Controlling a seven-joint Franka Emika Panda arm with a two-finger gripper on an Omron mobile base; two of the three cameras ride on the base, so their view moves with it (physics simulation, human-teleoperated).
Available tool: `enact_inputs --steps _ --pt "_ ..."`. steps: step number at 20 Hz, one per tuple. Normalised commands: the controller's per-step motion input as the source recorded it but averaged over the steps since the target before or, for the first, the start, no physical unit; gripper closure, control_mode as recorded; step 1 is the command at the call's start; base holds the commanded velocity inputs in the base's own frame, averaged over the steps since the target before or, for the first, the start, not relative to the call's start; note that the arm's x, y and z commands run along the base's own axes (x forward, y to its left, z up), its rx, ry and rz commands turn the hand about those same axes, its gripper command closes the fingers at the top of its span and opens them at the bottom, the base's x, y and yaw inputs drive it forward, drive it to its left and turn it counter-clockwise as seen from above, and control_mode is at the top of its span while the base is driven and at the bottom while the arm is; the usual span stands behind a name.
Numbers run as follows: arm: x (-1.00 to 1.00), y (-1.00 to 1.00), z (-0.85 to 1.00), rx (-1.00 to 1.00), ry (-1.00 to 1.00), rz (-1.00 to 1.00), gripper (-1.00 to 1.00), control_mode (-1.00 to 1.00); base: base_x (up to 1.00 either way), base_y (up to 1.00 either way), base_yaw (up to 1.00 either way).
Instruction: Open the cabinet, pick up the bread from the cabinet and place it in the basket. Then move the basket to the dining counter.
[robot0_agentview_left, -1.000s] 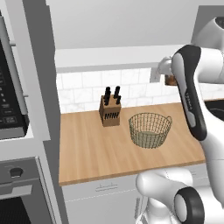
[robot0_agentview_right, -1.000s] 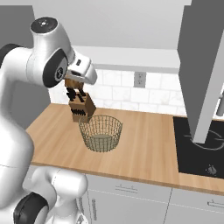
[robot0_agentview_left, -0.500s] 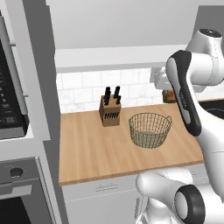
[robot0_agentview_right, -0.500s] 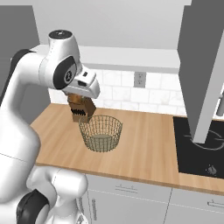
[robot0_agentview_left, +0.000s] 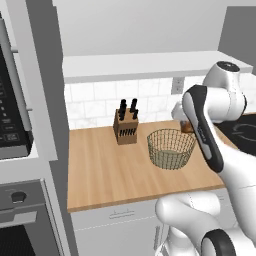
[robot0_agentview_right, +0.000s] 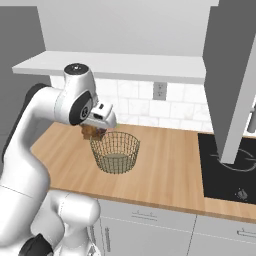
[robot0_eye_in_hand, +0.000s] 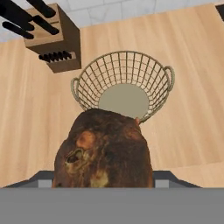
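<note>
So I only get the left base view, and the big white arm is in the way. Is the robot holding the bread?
Observer: Yes. In the hand view the bread sits right at the gripper, a dark-brown lump held up off the counter.
Operator: Is it over the basket yet?
Observer: Nearly. The right base view shows it beside the rim of the basket, on the knife block's side, above the wood.
Operator: Is anything inside the basket?
Observer: No. Looking down from the hand, its round pale bottom is bare.
</note>
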Motion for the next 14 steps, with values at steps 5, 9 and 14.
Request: enact_inputs --steps 5,9,14 --pt "0.28 -0.05 -0.54 -0.01 0.01 0.02 1.0 -1.0 0.0 0.0 0.0" --pt "0.37 0.0 -0.35 0.0 0.0 0.0 1.0 -1.0 0.0 0.0 0.0" --pt "0.34 0.0 -0.22 0.0 0.03 0.0 1.0 -1.0 0.0 0.0 0.0"
